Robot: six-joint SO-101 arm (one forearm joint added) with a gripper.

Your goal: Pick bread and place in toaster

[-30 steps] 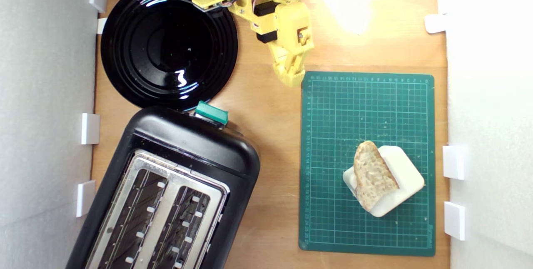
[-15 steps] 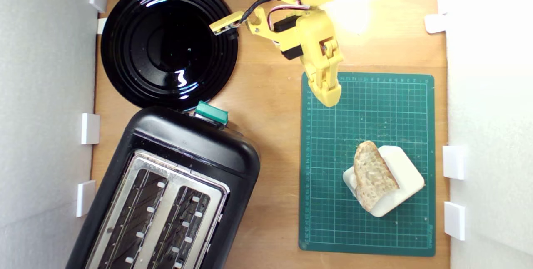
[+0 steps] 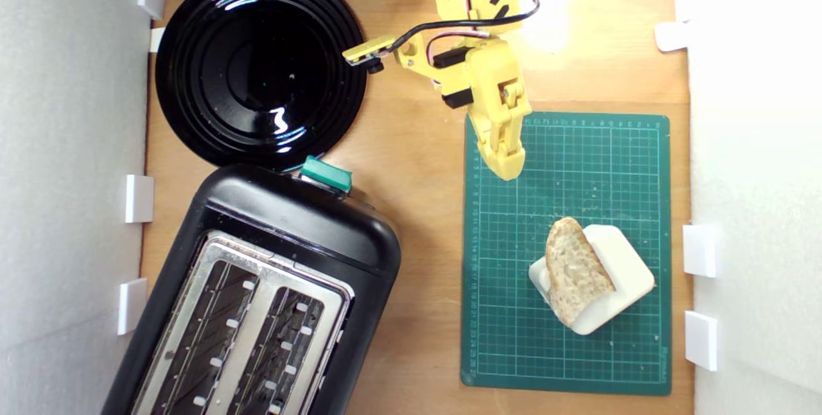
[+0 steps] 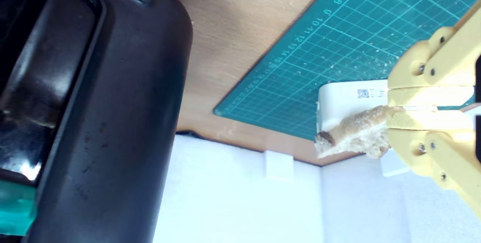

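Bread (image 3: 575, 268) is lying tilted against a cream block (image 3: 620, 277) near the cutting mat's (image 3: 610, 164) lower right corner in the exterior view. Gripper (image 3: 506, 167) is hovering over the mat's upper left corner, jaws closed, holding nothing. Toaster (image 3: 282, 222) is sitting well apart, slots empty.

One bread (image 3: 573, 270), one toaster (image 3: 257, 299), one black plate (image 3: 257, 68), one cream block (image 3: 620, 273), one green cutting mat (image 3: 565, 177).

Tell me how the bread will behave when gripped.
The bread looks airy, so probably light and crushable. Its crust should give some stiffness. It leans on the block, so it may slide or tip if nudged.
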